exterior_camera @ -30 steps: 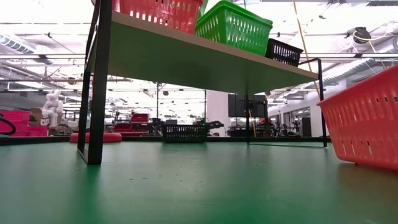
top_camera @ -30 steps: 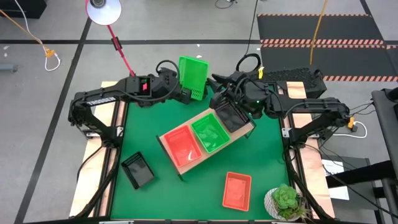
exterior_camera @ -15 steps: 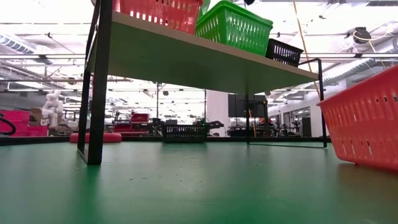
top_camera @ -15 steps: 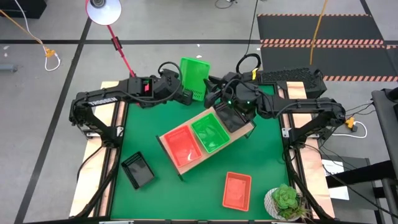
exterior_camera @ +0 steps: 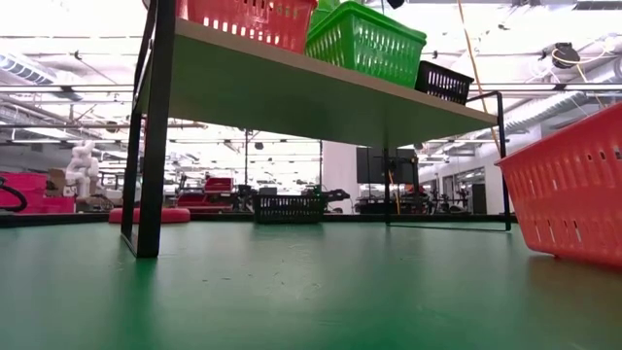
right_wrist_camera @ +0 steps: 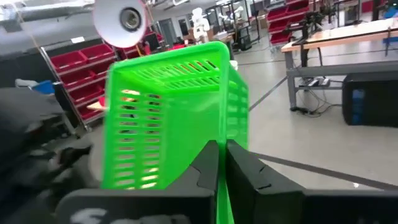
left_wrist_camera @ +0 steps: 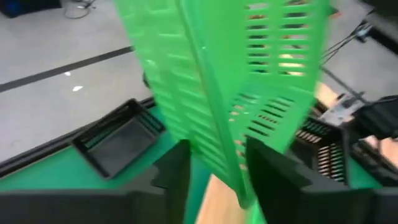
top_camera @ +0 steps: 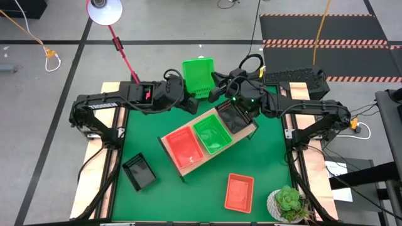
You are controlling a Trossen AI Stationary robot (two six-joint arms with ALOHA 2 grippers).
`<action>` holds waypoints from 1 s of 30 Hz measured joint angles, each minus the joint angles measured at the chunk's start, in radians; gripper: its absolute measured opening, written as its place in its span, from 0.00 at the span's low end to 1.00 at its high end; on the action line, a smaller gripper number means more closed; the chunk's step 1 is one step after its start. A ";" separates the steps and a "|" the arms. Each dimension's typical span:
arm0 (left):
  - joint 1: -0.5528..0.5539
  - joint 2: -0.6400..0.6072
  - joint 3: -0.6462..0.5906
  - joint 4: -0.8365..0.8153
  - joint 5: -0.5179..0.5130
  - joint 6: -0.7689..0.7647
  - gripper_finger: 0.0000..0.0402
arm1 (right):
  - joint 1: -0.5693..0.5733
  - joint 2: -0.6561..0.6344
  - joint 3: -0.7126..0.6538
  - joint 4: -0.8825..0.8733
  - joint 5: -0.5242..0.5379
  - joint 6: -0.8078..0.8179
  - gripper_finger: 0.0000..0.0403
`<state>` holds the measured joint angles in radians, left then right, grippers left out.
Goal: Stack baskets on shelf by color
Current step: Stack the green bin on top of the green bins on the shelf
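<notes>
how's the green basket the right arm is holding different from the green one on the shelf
The held green basket is up in the air, tipped on its side, gripped by the right tool. The shelf basket sits flat, opening up, between red and black baskets, untouched. Both are the same green perforated kind.

No legible text, label, brand, number or sign is found in any view. The left arm [top_camera: 103,103] carries a pale marking along its upper link in the high view, but its characters cannot be read. A small red patch sits on the same arm near the wrist; nothing on it can be made out. The baskets, shelf and surface bear no visible lettering. The striped mat [top_camera: 323,43] on the floor beyond the surface shows a red-and-white edge pattern only, without words. The background rooms in the low and right wrist views show no readable signage.
</notes>
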<state>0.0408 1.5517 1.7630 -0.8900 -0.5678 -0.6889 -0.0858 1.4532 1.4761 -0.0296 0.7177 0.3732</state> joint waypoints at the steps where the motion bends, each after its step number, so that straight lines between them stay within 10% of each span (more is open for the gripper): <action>1: -0.006 0.000 0.000 0.007 0.000 -0.005 0.44 | -0.001 -0.001 0.000 -0.002 -0.001 -0.004 0.01; 15: -0.122 -0.170 0.003 0.023 0.056 0.001 0.79 | -0.019 -0.158 -0.002 -0.239 -0.116 0.058 0.01; 30: -0.114 -0.287 0.002 -0.111 0.044 0.054 0.63 | -0.117 -0.206 -0.002 -0.559 -0.883 0.499 0.00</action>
<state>-0.0730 1.2648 1.7646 -1.0008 -0.5236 -0.6353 -0.2025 1.2473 1.4742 -0.5884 -0.1651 0.8720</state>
